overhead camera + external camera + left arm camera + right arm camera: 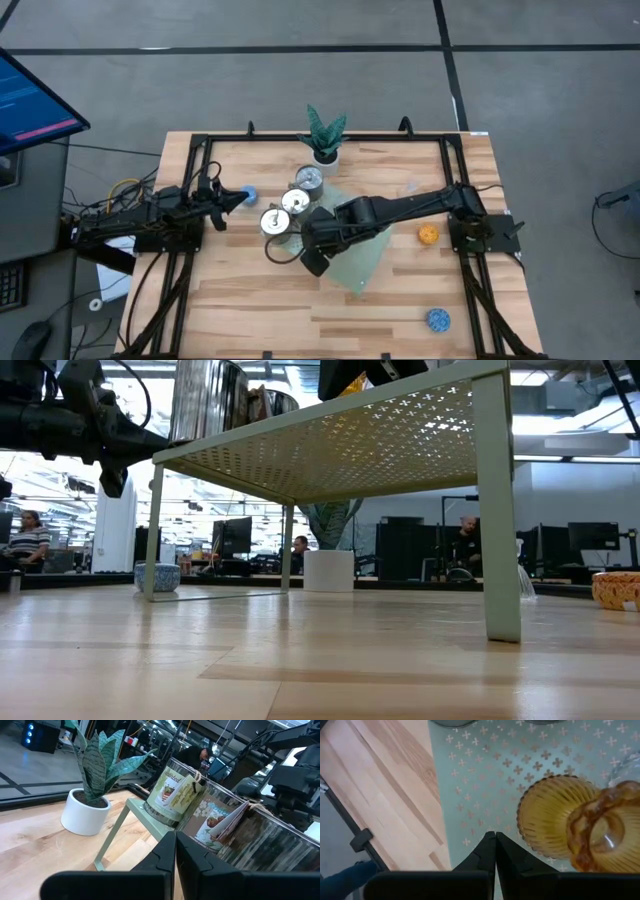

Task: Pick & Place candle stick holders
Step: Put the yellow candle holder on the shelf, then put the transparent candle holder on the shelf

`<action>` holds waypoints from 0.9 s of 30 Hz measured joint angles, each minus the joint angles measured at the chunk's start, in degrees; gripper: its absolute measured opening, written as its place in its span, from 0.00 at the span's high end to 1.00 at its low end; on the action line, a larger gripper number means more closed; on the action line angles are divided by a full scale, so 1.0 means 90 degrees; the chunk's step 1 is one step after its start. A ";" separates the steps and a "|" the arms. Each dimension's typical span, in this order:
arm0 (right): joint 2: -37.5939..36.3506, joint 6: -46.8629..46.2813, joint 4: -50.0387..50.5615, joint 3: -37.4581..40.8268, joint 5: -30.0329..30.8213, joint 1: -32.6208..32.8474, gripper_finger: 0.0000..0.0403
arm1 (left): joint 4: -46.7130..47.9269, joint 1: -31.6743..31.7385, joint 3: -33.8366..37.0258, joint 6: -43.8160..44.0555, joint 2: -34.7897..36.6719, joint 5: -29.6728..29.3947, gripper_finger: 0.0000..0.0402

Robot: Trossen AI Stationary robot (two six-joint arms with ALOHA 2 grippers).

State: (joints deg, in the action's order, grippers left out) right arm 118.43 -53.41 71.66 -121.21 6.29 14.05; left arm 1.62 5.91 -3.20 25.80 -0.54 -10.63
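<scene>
A pale green perforated stand [355, 258] on thin legs [497, 510] is at the table's middle. Three shiny silver candle stick holders [294, 200] sit on its far left part. An amber glass holder [555, 815] rests on the stand's top beside a clear glass piece [600, 835]. My right gripper [495, 840] is shut just above the stand, beside the amber holder. My left gripper [175, 842] is shut and level at the table's left, above a blue bumpy holder [249, 194]. An orange holder [427, 234] and a second blue one [437, 320] stand on the table's right.
A green-leaved plant in a white pot [325, 140] stands at the far edge behind the stand. A black metal frame [200, 140] runs around the tabletop. Bare wood lies along the near edge [300, 320]. People sit at desks beyond the table [30, 540].
</scene>
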 joint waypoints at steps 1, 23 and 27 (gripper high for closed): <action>0.0000 0.0003 0.0002 0.0000 -0.0004 -0.0001 1.00 | -0.0002 0.0000 0.0000 0.0000 0.0001 0.0000 0.97; -0.2941 -0.0051 0.2011 0.1648 0.1459 -0.1750 0.82 | -0.0101 0.0000 0.0000 0.0000 -0.0085 0.0005 0.97; -0.3389 0.0207 0.2043 0.2705 0.1481 -0.2687 0.67 | -0.0097 0.0000 0.0000 0.0000 -0.0124 0.0005 0.97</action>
State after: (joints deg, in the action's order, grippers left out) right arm 87.93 -51.55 90.05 -96.86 19.61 -10.13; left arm 0.75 5.91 -3.20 25.80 -1.65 -10.59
